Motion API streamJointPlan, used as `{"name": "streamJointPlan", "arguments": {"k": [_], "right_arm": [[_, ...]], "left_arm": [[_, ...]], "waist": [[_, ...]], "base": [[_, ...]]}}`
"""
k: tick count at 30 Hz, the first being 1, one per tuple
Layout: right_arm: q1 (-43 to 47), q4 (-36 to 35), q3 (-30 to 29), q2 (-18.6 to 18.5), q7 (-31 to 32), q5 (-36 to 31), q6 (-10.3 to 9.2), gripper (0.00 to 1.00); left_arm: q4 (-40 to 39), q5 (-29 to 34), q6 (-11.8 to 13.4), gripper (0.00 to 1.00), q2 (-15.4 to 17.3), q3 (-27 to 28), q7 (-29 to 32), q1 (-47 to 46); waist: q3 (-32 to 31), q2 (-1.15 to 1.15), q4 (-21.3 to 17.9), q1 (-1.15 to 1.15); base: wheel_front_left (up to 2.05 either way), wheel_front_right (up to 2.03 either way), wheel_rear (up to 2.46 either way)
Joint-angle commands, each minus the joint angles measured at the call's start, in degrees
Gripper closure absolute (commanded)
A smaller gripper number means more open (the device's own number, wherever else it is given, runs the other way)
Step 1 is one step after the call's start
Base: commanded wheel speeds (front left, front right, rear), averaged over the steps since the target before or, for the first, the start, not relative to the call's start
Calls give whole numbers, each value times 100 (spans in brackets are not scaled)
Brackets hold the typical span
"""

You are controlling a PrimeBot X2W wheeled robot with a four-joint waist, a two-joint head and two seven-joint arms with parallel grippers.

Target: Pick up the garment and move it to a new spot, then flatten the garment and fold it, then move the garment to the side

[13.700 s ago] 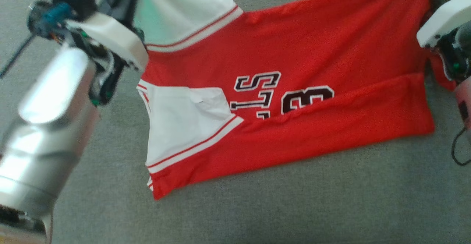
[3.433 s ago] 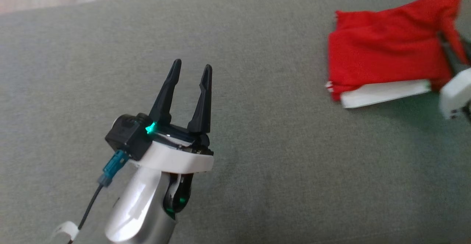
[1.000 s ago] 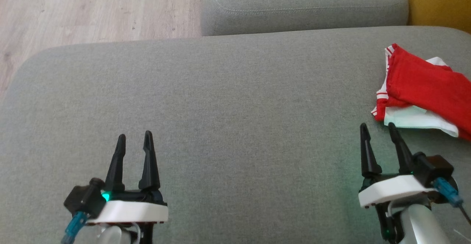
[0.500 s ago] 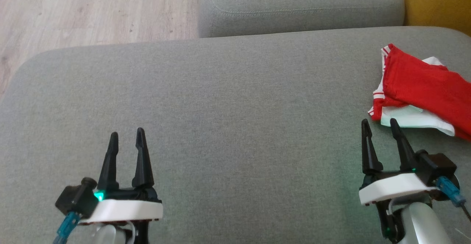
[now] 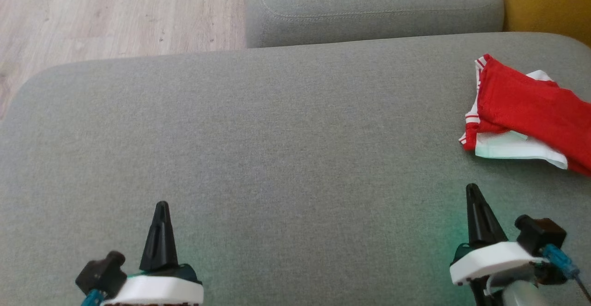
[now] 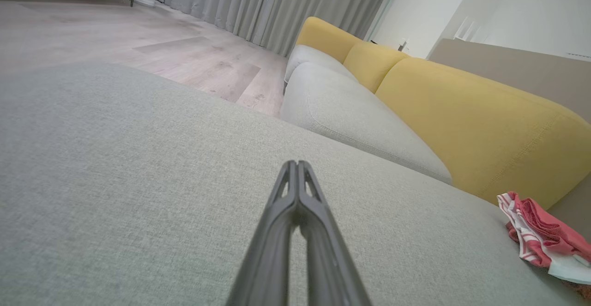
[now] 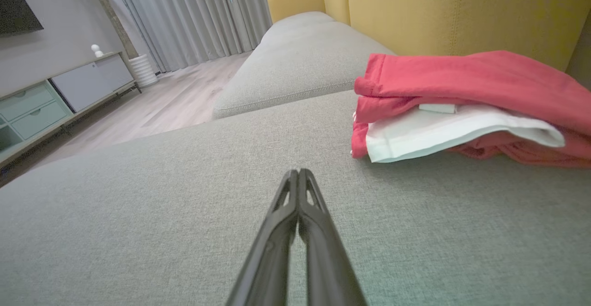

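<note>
folded garment [image 5: 526, 107] on sofa [image 5: 277, 135], fingers [image 5: 159, 237] pressed together

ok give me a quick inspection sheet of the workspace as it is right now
surface: grey sofa cushion, fabric smooth.
job's things: red and white jersey, folded, lying at the cushion's right end near the yellow backrest.
clutter: nothing seen.
grippers: left pincer and right pincer both shut, holding nothing, apart from the jersey.
cables: blue-plugged cable at the right wrist; blue plug at the left wrist.
surroundings: wood floor, second grey cushion, grey curtains, sideboard.
</note>
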Motion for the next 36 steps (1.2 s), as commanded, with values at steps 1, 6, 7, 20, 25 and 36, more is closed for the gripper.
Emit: {"name": "streamJointPlan", "arguments": {"k": [1,6,7,20,25,36], "right_arm": [[-267,-207,-28,-8,52,168,1,100],[-268,-245,-50,-9,130,500,1,100],[-269,-253,-55,-9,145,566,1,100],[-284,-339,-121,-12,355,1426,0,100],[-292,-370,-148,-13,437,1754,0,100],[-308,-432,-202,-15,602,2415,-1,100]], "left_arm": [[-188,-133,-10,100,7,61,43,-245],[-185,-403,-18,100,12,112,124,-268],[-184,-457,-19,100,13,123,140,-273],[-181,-1156,-40,100,24,258,351,-328],[-181,-1423,-48,100,27,311,433,-349],[-179,-1957,-64,100,32,418,598,-392]], "waist": [[-1,0,-1,0],[-5,0,-6,0],[-6,0,-7,0],[-16,0,-19,0],[-20,0,-24,0],[-29,0,-33,0]], "base": [[0,0,0],[0,0,0],[0,0,0],[0,0,0],[0,0,0],[0,0,0]]}}
